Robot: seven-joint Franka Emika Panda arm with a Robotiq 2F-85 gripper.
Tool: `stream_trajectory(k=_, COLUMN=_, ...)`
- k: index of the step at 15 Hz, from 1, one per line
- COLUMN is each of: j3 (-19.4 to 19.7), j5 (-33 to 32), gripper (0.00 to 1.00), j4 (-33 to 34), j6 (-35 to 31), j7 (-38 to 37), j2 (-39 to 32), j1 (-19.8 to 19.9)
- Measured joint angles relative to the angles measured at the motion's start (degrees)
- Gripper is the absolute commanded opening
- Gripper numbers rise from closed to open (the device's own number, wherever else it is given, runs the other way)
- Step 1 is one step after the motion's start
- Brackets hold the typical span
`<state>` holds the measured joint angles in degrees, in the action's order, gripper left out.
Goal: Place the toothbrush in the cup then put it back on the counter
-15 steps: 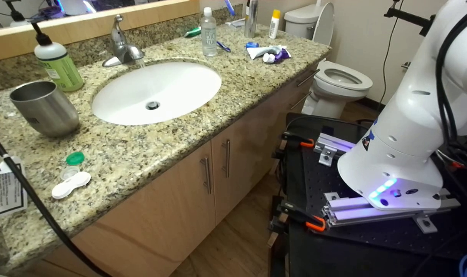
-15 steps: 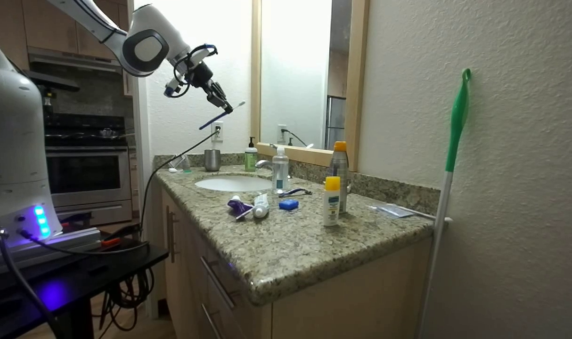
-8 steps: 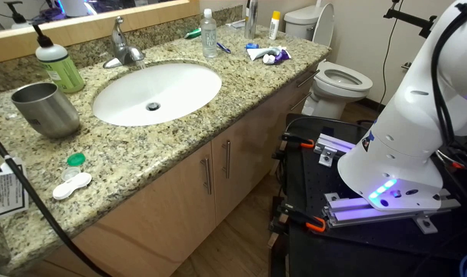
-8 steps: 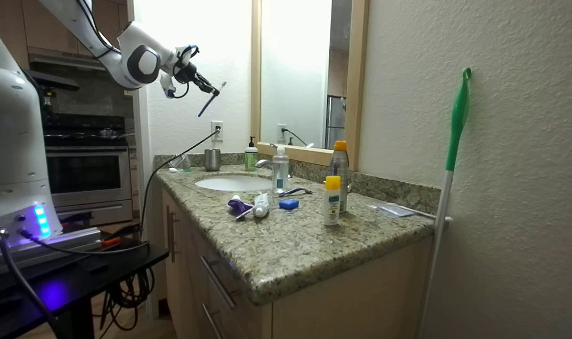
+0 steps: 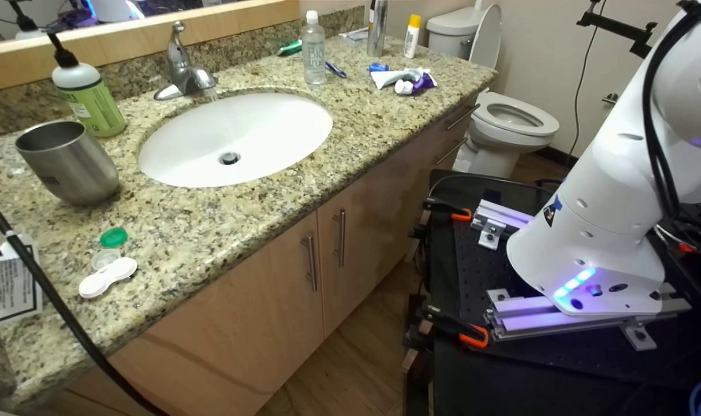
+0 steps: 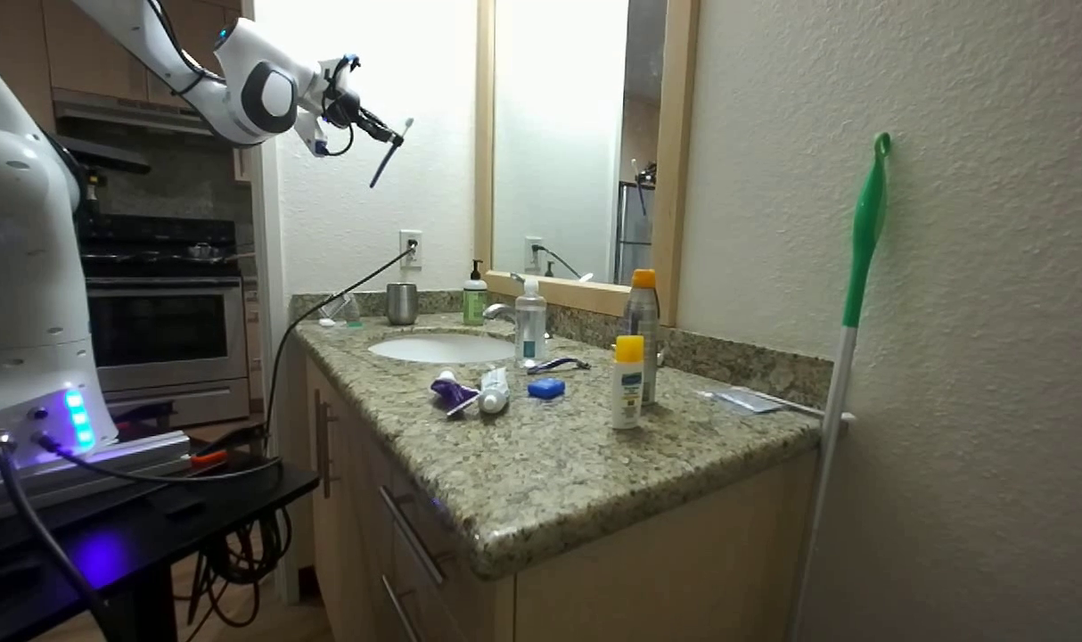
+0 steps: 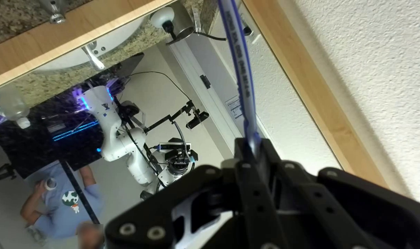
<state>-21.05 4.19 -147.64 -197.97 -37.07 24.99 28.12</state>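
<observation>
My gripper [image 6: 397,140] is shut on the toothbrush and holds it high above the counter, near the wall. The toothbrush [image 6: 382,168] is slim, with a blue handle slanting down and a pale head pointing up. In the wrist view its clear and blue handle [image 7: 242,65] rises from between the fingertips [image 7: 252,147]. The grey metal cup [image 5: 67,164] stands upright on the speckled granite counter [image 5: 212,231], beside the sink. The cup also shows in an exterior view [image 6: 402,304], well below the gripper. The gripper is outside the frame in the exterior view nearest the cup.
A green soap bottle [image 5: 90,104] stands beside the cup. The faucet [image 5: 183,69] and oval sink [image 5: 229,138] lie next to it. A clear bottle [image 6: 530,323], tubes [image 6: 493,390] and a sunscreen bottle [image 6: 627,383] stand farther along. A black cord [image 5: 50,294] crosses the counter's end. The mirror [image 6: 559,134] is behind.
My gripper has moved up and leftward in the exterior view that shows it, carrying the toothbrush. The toothbrush now hangs steeper. The cup has not moved.
</observation>
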Motion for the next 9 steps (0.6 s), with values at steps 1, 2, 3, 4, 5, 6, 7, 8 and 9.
stream_trajectory(k=1, j3=0.0, j5=0.0, gripper=0.03, j4=0.0, j6=0.0, j7=0.0, j2=0.0, j1=0.0)
stream_trajectory(k=2, j3=-0.6, j5=0.1, gripper=0.03, j4=0.0, j6=0.1, j7=0.3, j2=0.0, j1=0.8)
stream_trajectory(k=3, j3=-2.6, j5=0.5, gripper=0.03, j4=0.1, j6=0.1, j7=0.4, j2=0.0, j1=3.1)
stream_trajectory(k=4, j3=-5.8, j5=1.3, gripper=0.03, j4=0.6, j6=0.1, j7=0.8, j2=-0.2, j1=6.7)
stream_trajectory(k=5, j3=-9.6, j5=3.1, gripper=0.03, j4=1.5, j6=0.1, j7=1.5, j2=-0.5, j1=10.9)
stream_trajectory(k=6, j3=-13.9, j5=5.8, gripper=0.03, j4=2.4, j6=0.1, j7=2.4, j2=-0.8, j1=15.2)
stream_trajectory(k=7, j3=-18.1, j5=7.5, gripper=0.03, j4=3.1, j6=0.1, j7=2.6, j2=-1.2, j1=19.3)
stream_trajectory(k=8, j3=-22.4, j5=8.6, gripper=0.03, j4=3.9, j6=0.1, j7=2.4, j2=-1.6, j1=23.2)
stream_trajectory(k=9, j3=-26.7, j5=9.4, gripper=0.03, j4=4.9, j6=0.0, j7=1.9, j2=-1.8, j1=26.6)
